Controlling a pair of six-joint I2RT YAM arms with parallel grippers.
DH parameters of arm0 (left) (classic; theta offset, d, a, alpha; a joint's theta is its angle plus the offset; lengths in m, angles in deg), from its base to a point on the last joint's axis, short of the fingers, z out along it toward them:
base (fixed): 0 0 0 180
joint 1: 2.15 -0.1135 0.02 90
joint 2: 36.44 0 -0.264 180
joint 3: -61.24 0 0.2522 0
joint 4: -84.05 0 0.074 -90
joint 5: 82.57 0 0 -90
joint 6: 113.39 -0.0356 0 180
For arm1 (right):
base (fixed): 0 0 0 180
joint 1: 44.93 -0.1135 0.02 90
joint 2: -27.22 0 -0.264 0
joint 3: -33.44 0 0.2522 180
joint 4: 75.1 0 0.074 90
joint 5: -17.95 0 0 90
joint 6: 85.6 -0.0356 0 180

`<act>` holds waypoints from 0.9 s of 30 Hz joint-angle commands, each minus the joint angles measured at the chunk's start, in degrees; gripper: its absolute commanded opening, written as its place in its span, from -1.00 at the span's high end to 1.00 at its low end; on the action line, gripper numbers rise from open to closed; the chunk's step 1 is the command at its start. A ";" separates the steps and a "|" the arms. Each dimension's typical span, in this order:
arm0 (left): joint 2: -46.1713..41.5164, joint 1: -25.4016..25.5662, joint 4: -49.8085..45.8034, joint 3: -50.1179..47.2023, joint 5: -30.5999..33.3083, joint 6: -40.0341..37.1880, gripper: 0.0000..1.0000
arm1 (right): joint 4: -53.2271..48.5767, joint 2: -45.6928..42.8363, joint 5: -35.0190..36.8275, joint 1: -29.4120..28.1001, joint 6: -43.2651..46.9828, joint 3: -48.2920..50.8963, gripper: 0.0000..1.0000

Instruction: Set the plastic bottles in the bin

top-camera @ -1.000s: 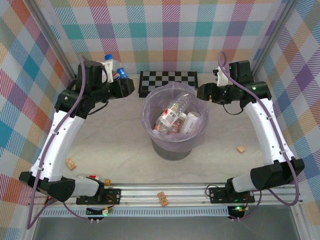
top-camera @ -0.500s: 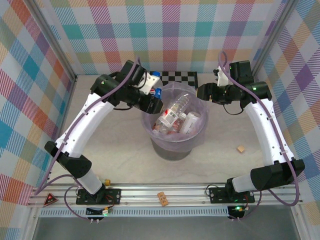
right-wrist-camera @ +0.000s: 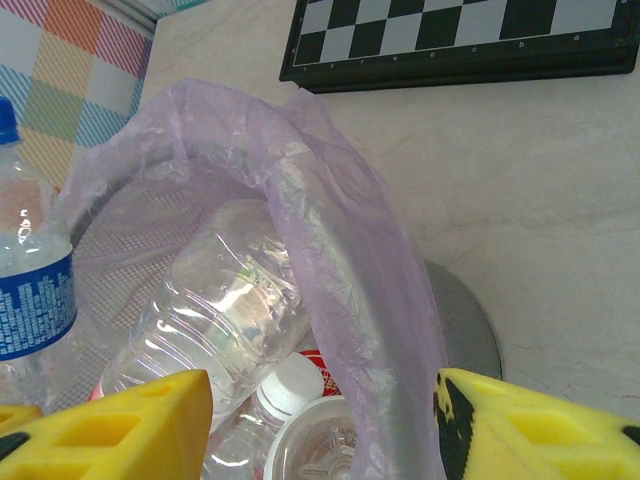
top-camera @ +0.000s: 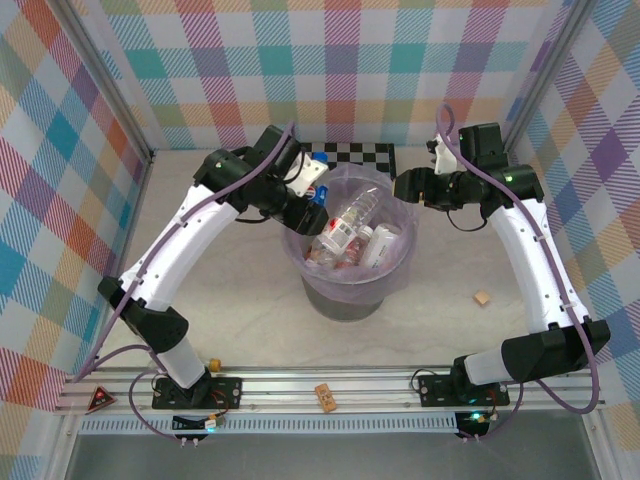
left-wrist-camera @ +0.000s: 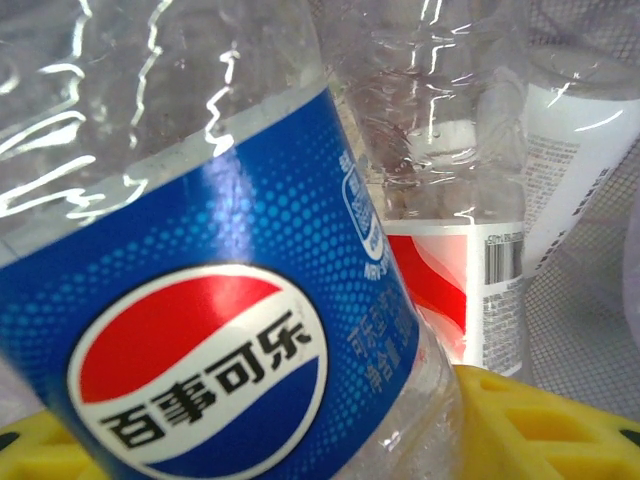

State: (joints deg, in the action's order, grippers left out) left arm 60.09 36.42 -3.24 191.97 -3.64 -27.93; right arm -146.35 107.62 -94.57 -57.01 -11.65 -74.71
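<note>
A clear plastic bottle (top-camera: 317, 178) with a blue Pepsi label and blue cap hangs over the left rim of the bin (top-camera: 345, 300), a grey bucket lined with a lavender bag. My left gripper (top-camera: 305, 195) is shut on it. Up close, the Pepsi bottle (left-wrist-camera: 200, 330) sits between the yellow fingers (left-wrist-camera: 530, 420) of the left gripper (left-wrist-camera: 270, 440). Several bottles (top-camera: 350, 225) lie inside the bin. My right gripper (top-camera: 405, 185) stands open at the bin's right rim. In the right wrist view, the bag rim (right-wrist-camera: 330, 220) passes loosely between the wide-apart jaws of the right gripper (right-wrist-camera: 320, 430).
A black-and-white checkerboard (top-camera: 360, 153) lies behind the bin. A small tan block (top-camera: 483, 298) rests on the table to the right, another (top-camera: 324, 396) on the front rail. A red-labelled bottle (left-wrist-camera: 440, 260) and a white-labelled one (left-wrist-camera: 570, 170) lie below the held bottle.
My left arm swung from the back left corner to the bin, carrying the Pepsi bottle over its left rim. The right arm has not moved.
</note>
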 commanded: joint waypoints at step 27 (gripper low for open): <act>0.37 1.00 15.60 -7.59 2.73 5.95 0.38 | 0.27 -1.31 0.12 -0.31 -0.03 -0.02 -0.22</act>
State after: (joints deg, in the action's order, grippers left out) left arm 59.50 36.46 11.58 188.19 -1.91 -23.12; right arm -146.33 107.62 -94.18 -57.01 -11.63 -74.71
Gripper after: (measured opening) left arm 0.318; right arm 0.608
